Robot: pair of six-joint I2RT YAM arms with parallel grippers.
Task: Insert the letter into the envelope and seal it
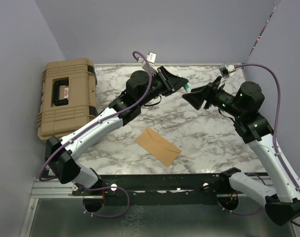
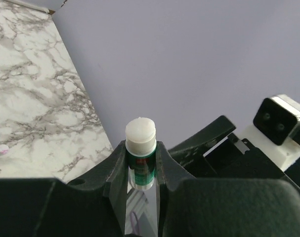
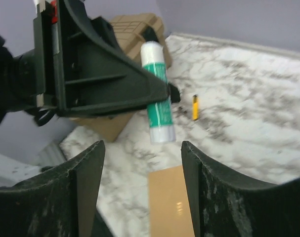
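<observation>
The envelope [image 1: 158,146] lay flat on the marble bench [image 1: 214,143] near the arm bases, its flap apparently down. Beyond it, raised, the right end effector [image 3: 142,147] stood with fingers apart, facing the glue stick [image 2: 140,148] clamped in the left end effector [image 1: 182,84].

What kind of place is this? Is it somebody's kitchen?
Not a kitchen, most likely a robot test booth in a lab. Two robot arms are bolted to the edge of a marble-patterned table, plain purple walls close it in, and a tan equipment case sits at its left edge.
</observation>
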